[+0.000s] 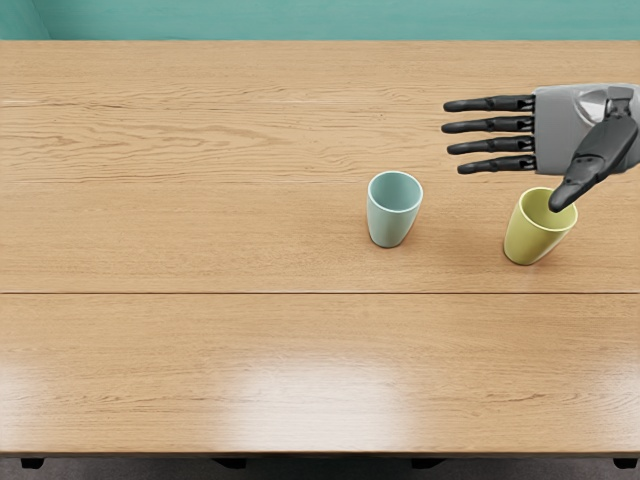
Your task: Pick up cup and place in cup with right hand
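My right hand [508, 178] reaches in from the right edge in the head view, its black fingers straight and spread toward the left, with nothing held. Its thumb points down and overlaps the rim of the yellow-green cup [530, 238]; whether they touch I cannot tell. That cup stands upright on the table, below the palm in the picture. To its left, a light blue cup [390, 218] also stands upright with its mouth up, apart from the hand.
A wooden table [220, 240] spans the view, with its front edge near the bottom and a teal wall [330, 20] behind its far edge.
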